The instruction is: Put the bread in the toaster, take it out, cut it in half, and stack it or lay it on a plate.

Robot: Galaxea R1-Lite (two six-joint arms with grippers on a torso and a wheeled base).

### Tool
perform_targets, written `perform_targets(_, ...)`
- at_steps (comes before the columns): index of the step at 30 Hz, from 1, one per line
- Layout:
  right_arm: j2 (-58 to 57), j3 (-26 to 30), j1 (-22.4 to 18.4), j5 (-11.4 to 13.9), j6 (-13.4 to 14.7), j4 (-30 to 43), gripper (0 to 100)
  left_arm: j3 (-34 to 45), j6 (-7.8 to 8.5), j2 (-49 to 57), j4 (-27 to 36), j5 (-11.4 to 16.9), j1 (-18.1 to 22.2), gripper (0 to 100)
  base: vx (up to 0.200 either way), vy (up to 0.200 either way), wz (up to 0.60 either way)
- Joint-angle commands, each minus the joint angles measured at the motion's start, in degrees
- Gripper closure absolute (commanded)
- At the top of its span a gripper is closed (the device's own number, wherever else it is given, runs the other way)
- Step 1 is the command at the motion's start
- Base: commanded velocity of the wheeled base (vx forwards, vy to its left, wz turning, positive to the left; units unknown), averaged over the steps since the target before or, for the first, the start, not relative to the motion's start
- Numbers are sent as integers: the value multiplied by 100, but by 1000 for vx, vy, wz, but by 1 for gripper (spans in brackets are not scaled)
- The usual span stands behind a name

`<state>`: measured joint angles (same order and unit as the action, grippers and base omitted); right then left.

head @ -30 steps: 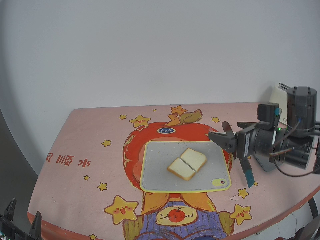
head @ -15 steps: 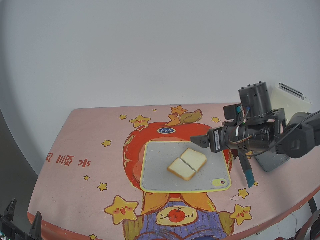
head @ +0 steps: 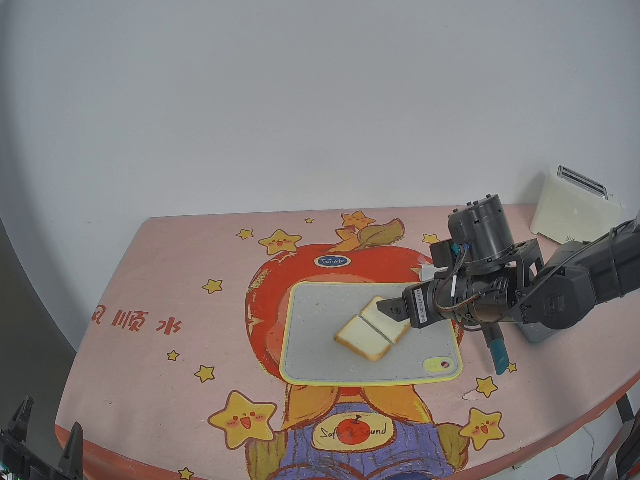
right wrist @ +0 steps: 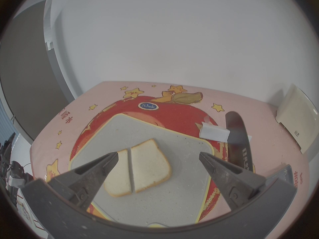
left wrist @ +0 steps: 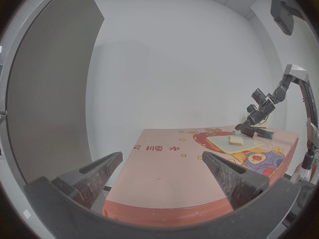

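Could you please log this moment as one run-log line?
bread: halved, on cutting board | right gripper: open, over bread | left gripper: open, off table | knife: on table

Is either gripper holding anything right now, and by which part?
Nothing is held. The right gripper hangs open over the cut bread; the left gripper is open too.

In your head view the right arm covers most of the knife (head: 497, 357); just its teal end shows. The arm also hides nearly all of a grey flat piece (head: 541, 333) beside it, and you can't tell what that is. The right gripper (head: 387, 308) overlaps the far corner of the right bread half (head: 388, 330). The left gripper (head: 48, 423) is cut off at the bottom corner. In the right wrist view the round edge clips the toaster (right wrist: 296, 117). In the left wrist view the bread (left wrist: 236, 140) is too small to show its cut.
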<state>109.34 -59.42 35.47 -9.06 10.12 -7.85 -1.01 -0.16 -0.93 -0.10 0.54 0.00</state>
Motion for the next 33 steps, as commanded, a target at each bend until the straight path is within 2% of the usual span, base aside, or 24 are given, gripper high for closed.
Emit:
perform_targets(1,132,0,-41,-8,-1,-6,0,101,-2,57,-8,-1,0,0,0,0,0)
perform_targets(9,255,-88,-23,-114,8,-15,0,101,-2,57,1,-1,0,0,0,0,0)
perform_targets(17,369,-211,21,-43,96,-15,0,101,-2,57,1,-1,0,0,0,0,0)
perform_targets(20,536,-325,144,-26,438,-15,0,101,-2,57,1,-1,0,0,0,0,0)
perform_targets(23,677,-386,223,-26,649,-15,0,101,-2,57,1,-1,0,0,0,0,0)
perform_targets(31,870,-501,337,-17,693,-15,0,101,-2,57,1,-1,0,0,0,0,0)
perform_targets(33,905,-501,416,-17,799,-15,0,101,-2,57,1,-1,0,0,0,0,0)
